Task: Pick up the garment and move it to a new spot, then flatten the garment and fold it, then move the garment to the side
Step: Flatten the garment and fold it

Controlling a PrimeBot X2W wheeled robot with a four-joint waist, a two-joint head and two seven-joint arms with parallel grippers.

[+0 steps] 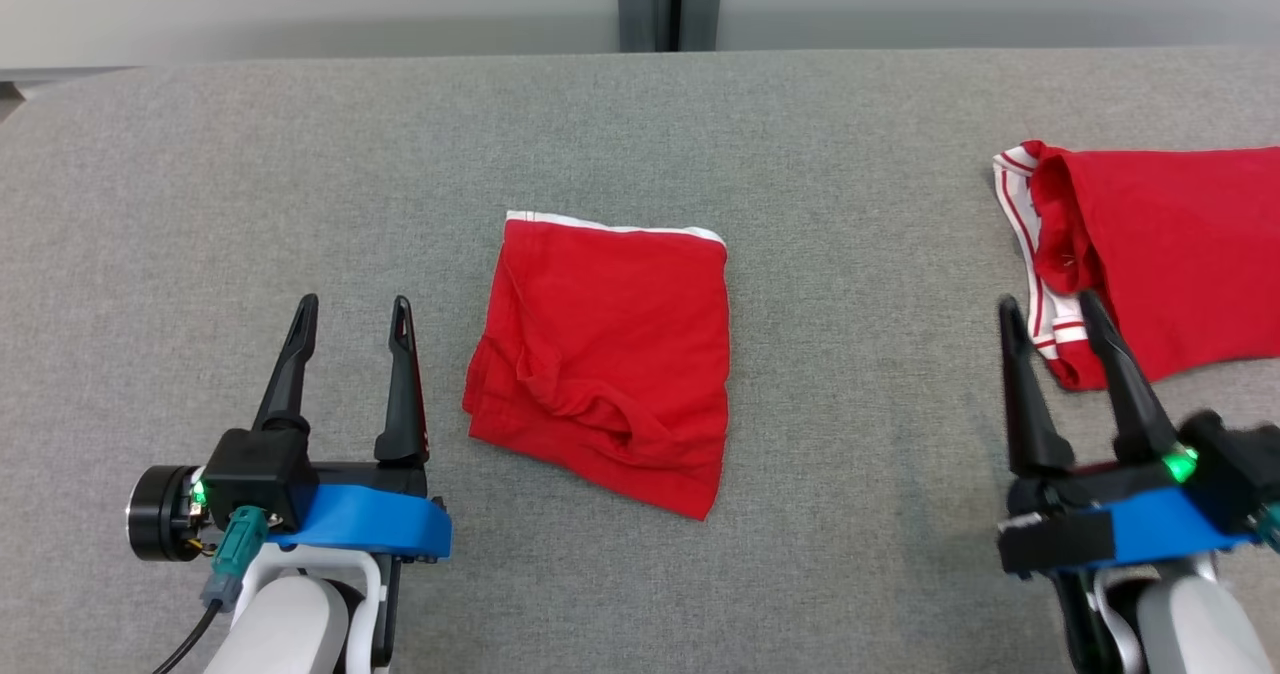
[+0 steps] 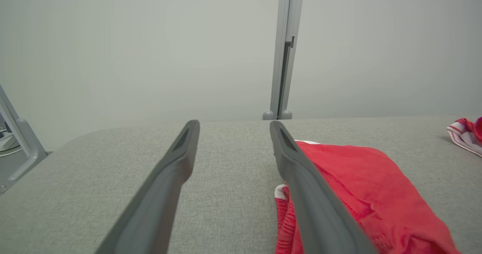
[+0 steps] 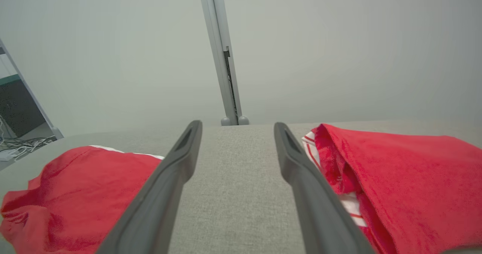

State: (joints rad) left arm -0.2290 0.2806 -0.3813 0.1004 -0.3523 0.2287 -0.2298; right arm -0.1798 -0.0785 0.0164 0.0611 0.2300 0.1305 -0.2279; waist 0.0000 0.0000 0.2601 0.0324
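A red garment [image 1: 610, 354] with a white trim along its far edge lies folded into a rough rectangle at the middle of the grey table [image 1: 700, 124]. It shows in the left wrist view [image 2: 361, 186] right of my fingers and in the right wrist view [image 3: 75, 193] at the lower left. My left gripper [image 1: 352, 312] stands open just left of it, with nothing between its fingers. My right gripper [image 1: 1045, 309] is open at the lower right, empty, its tips beside a second red garment.
A second red garment [image 1: 1170, 254] with red-and-white striped trim lies at the table's right edge, also in the right wrist view [image 3: 406, 178]. A grey post [image 1: 670, 2] stands behind the table's far edge, before a pale wall.
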